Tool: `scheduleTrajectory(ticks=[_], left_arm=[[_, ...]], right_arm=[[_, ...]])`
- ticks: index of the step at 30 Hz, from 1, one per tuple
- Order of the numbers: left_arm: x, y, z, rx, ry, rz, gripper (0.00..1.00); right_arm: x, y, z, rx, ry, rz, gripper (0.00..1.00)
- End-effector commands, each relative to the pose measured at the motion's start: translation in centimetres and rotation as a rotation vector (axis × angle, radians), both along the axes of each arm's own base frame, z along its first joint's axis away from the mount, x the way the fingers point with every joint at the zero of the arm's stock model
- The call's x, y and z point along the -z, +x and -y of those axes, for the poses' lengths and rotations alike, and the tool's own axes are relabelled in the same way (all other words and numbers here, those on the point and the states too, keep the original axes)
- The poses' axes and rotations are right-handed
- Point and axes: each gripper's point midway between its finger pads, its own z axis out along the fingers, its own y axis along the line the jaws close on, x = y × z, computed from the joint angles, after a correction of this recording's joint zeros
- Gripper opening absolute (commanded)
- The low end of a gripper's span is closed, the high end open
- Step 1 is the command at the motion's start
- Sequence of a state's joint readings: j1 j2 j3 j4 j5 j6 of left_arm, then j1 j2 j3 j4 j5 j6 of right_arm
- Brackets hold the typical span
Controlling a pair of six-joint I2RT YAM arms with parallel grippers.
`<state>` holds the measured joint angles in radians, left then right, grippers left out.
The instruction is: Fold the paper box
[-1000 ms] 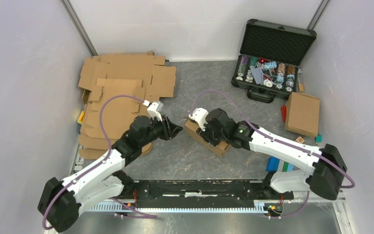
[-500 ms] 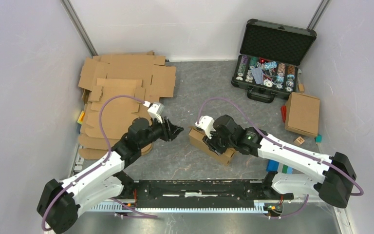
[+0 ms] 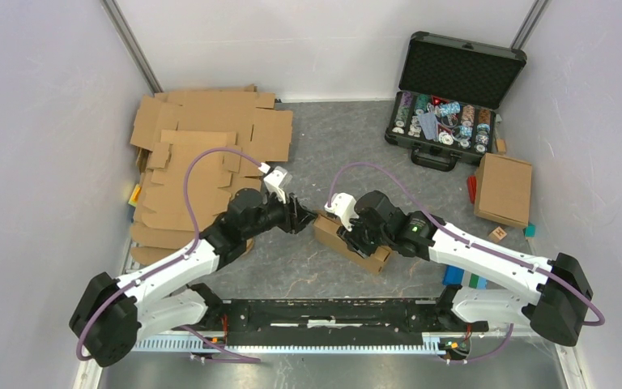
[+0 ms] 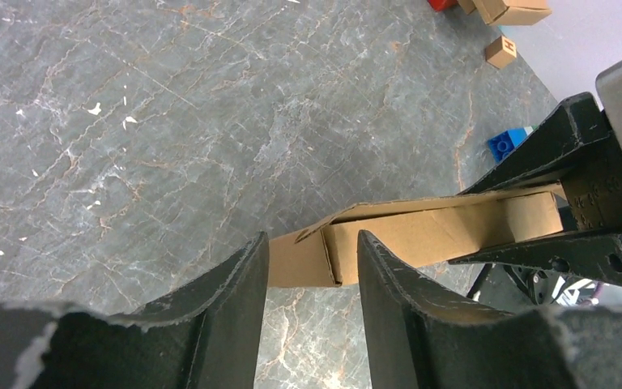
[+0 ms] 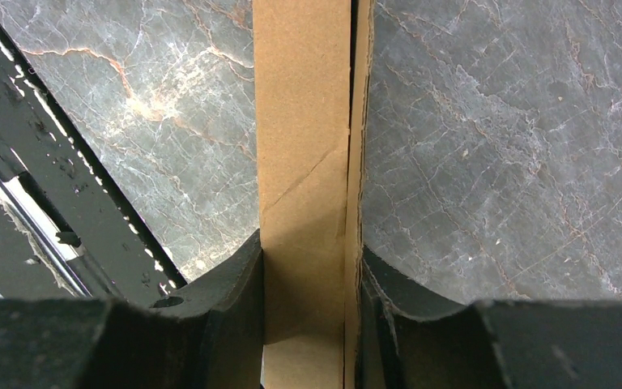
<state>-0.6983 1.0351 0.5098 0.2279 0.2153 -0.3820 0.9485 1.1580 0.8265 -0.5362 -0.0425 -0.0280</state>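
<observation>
Paper box [image 3: 370, 258]: a long, narrow brown carton near the middle of the desk [image 3: 336, 142], running slantwise from far-left to near-right in the top view. In the right wrist view the paper box [image 5: 302, 121] shows a diagonal crease on its face and a thin flap edge standing just off its right side.
Box end, left wrist view: the near end of the paper box [image 4: 429, 233] has a flap sticking out a little, not lying flush.
Right gripper [image 3: 355, 240]: clamped across the width of the paper box, one finger pressed to each long side. In its own camera the right gripper [image 5: 312, 271] has both pads flat against the cardboard.
Left gripper [image 3: 303, 220]: at the far-left end of the paper box, jaws apart. In the left wrist view the left gripper [image 4: 312, 253] frames the box end in its gap; contact cannot be told.
Flat cardboard blanks [image 3: 202, 154]: an untidy stack at far left, partly under the left arm.
Black case [image 3: 452, 89]: far right, lid up, chips in rows inside.
Folded carton [image 3: 504, 188]: right edge, well apart from the paper box.
Blue block [image 3: 453, 272]: near right, beside the right arm.
</observation>
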Motion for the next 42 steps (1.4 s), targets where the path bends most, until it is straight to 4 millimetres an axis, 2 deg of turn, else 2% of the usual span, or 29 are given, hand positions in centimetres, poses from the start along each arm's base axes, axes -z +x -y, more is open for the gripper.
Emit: scheduleTrajectory(ticks=[1, 8, 13, 22, 31, 35, 42], left_arm=[[-2.7, 1.2, 0.9, 0.025, -0.008, 0.107, 0.52], [-1.6, 1.5, 1.6, 0.053, 0.043, 0.071, 0.50], [-0.2, 1.4, 1.8, 0.076, 0.116, 0.043, 0.36], [0.4, 0.3, 2.2, 0.104, 0.177, 0.049, 0.33], [1.3, -0.2, 2.3, 0.064, 0.273, 0.060, 0.18], [1.9, -0.1, 1.5, 0.012, 0.338, 0.042, 0.18], [1.2, -0.4, 1.5, -0.013, 0.332, 0.008, 0.19]], right_arm=[[0.3, -0.6, 0.5, -0.014, -0.017, -0.014, 0.33], [0.3, -0.6, 0.6, -0.013, -0.020, -0.015, 0.33], [0.3, -0.5, 0.5, -0.012, -0.019, -0.014, 0.33], [0.4, -0.5, 0.7, -0.005, -0.025, -0.012, 0.33], [0.4, -0.3, 0.7, 0.007, -0.023, -0.005, 0.33], [0.5, -0.3, 0.7, 0.007, -0.027, -0.006, 0.33], [0.5, -0.2, 0.8, 0.015, -0.025, -0.002, 0.33]])
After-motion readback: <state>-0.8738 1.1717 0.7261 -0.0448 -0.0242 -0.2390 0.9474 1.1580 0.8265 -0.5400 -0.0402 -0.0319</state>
